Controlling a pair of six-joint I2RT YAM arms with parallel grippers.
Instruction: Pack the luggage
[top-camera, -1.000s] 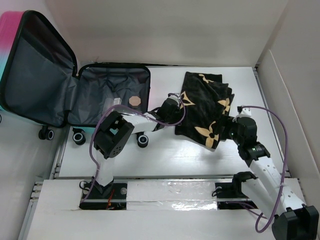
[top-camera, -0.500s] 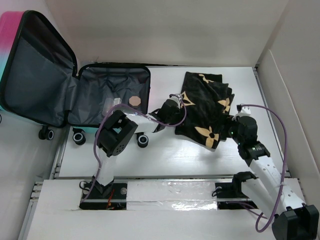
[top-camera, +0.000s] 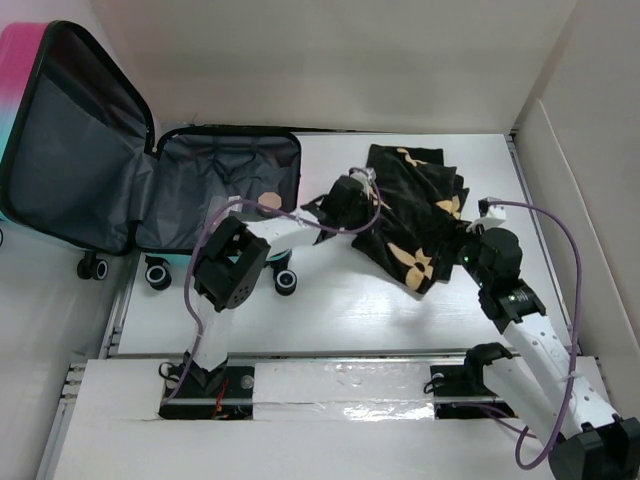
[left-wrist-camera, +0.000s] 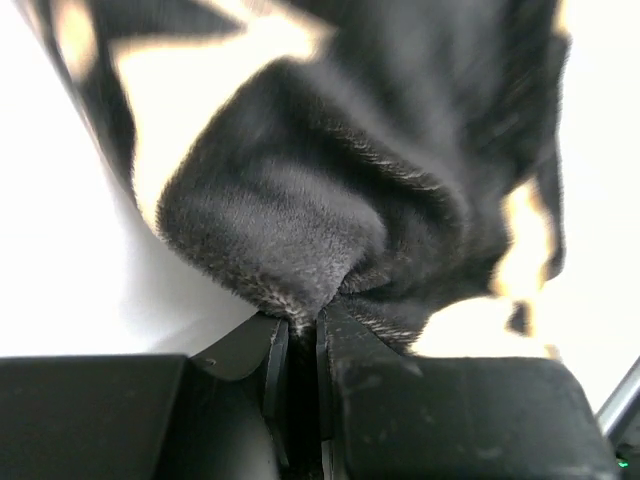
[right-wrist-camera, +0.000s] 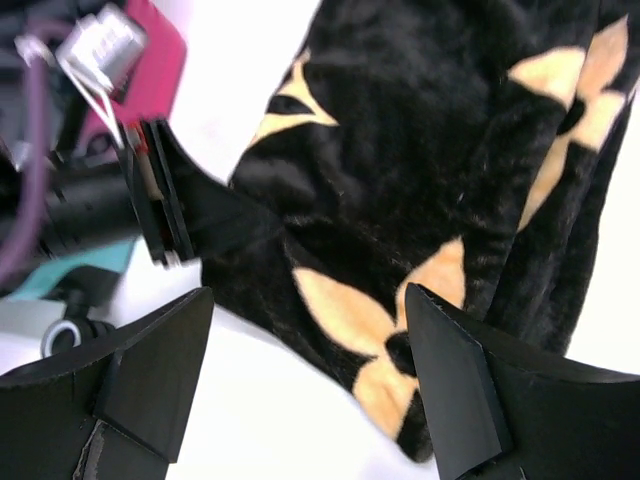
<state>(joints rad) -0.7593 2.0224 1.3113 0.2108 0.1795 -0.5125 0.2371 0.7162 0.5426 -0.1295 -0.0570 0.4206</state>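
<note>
Luggage (top-camera: 190, 185) lies open on the surface (top-camera: 340, 300); left fingers (left-wrist-camera: 352, 345) clamp the black plush blanket (top-camera: 410, 215) (cream flowers), right fingers (right-wrist-camera: 150, 370) stand apart.

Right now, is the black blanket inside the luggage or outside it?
Outside. The blanket lies bunched on the white table, right of the open luggage; the left gripper is shut on its edge.
</note>
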